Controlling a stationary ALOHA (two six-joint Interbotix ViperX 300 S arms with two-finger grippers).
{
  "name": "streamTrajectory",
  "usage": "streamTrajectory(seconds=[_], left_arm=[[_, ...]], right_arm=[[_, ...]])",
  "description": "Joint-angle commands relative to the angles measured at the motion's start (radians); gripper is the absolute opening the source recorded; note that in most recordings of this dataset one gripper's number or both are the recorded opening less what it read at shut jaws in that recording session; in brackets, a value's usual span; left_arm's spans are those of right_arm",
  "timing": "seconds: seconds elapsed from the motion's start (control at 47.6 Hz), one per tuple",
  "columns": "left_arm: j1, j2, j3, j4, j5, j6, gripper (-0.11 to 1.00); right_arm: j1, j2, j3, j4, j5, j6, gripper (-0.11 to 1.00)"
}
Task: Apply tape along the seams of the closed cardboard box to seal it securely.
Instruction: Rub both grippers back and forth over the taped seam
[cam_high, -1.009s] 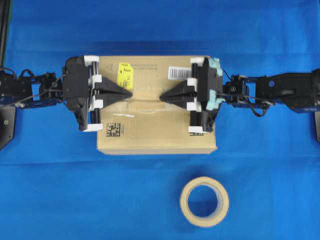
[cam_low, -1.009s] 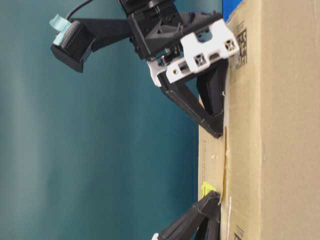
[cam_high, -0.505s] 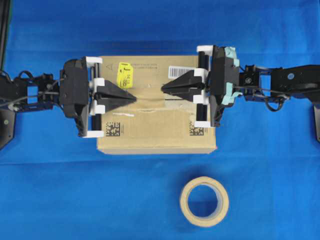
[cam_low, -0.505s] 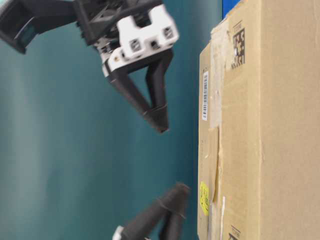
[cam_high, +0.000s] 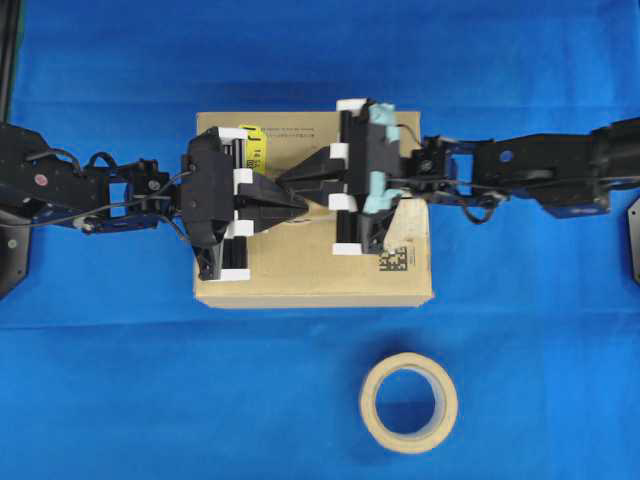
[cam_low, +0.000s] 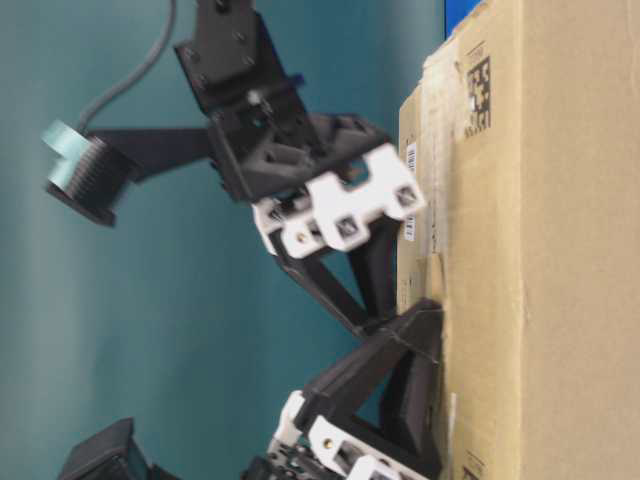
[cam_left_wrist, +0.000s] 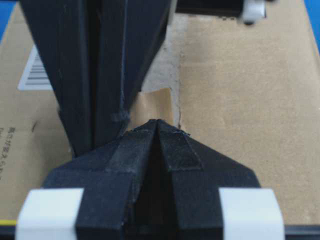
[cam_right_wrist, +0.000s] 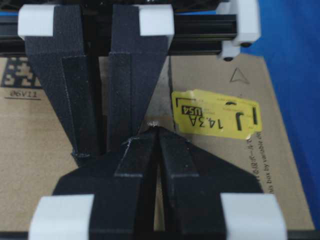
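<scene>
Seams (cam_left_wrist: 176, 107) mostly hidden beneath both hands

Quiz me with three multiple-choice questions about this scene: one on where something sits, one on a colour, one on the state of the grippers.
1. Where is the tape roll?
A. on the box
B. on the cloth in front of the box
C. in a gripper

2. What colour is the sticker on the box?
A. yellow
B. green
C. red

3. How are the left gripper and right gripper set?
A. both wide open
B. one open, one shut
C. both shut

Answers: 1 B, the roll lies alone on the blue cloth. 2 A, the right wrist view shows it yellow. 3 C, both wrist views show the fingers pressed together.
</scene>
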Motion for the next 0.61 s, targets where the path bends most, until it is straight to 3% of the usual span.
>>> streamTrajectory(seconds=[0.0, 0.168, 0.357, 0.589], left_arm=[[0.0, 0.002, -0.006, 0.002, -0.008, -0.014, 0.0], [-0.003, 0.0, 0.035, -0.003, -0.006, -0.029, 0.0], [-0.037, -0.026, 0.109, -0.006, -0.006, -0.031, 0.0], [-0.066, -0.038, 0.17, -0.052, -0.006, -0.031, 0.0]], right_arm=[[0.018, 0.002, -0.026, 0.003, -0.002, 0.008, 0.01], [0.04, 0.021, -0.008, 0.021, -0.002, 0.012, 0.01], [0.055, 0.031, 0.028, 0.075, -0.003, 0.012, 0.01], [0.089, 0.031, 0.071, 0.118, 0.0, 0.012, 0.01]])
